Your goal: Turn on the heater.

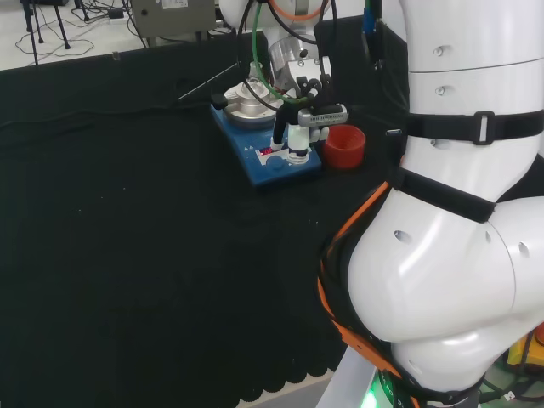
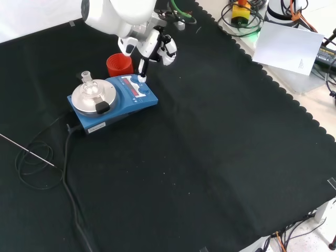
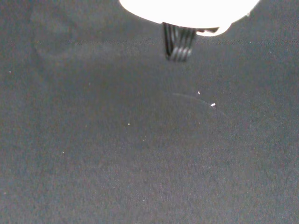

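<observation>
The hand (image 2: 157,47) touches the blue heater (image 2: 113,102) with one straight finger, its fingers released. A red cup (image 2: 119,64) stands at 12 o'clock of the heater in the front view.

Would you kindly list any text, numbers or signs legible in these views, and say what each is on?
Nothing can be read as text.
Heater front panel: a red lit display, too small to read.
White sheet beyond the cloth, front view: a small mark, too small to read.
Hand at the panel: no print visible.

Blue heater (image 2: 126,100); red ring (image 2: 119,64); black cloth (image 2: 210,157).
</observation>
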You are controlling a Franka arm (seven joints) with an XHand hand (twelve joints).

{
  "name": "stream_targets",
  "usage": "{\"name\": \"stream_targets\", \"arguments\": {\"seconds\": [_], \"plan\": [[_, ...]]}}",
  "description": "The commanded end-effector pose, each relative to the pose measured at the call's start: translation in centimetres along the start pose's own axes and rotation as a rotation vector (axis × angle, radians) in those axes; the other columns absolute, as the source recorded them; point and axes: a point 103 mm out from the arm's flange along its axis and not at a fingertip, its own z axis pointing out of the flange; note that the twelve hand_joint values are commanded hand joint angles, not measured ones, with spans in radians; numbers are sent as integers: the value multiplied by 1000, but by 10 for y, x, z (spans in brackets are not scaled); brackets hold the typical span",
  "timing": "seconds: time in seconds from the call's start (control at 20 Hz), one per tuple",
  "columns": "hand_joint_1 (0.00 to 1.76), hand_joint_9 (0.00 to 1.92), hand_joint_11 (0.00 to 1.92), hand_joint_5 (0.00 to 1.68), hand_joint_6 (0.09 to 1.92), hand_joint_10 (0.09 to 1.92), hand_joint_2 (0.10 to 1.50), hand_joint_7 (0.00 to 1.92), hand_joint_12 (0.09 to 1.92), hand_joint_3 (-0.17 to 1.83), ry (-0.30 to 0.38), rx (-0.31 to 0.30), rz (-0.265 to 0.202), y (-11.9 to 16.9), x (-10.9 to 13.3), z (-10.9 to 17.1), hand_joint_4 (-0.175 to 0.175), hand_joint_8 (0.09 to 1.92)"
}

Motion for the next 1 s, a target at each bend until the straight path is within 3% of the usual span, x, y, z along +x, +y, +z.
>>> {"name": "stream_targets", "arguments": {"seconds": [0.05, 1.0], "plan": [[1421, 1769, 1711, 224, 87, 1629, 630, 1628, 1679, 1077, -16, 17, 1, 4, 2, 2, -12, 1576], [1421, 1769, 1702, 234, 87, 1641, 622, 1635, 1660, 1101, -20, 23, 6, 11, -1, 10, -13, 1586]]}}
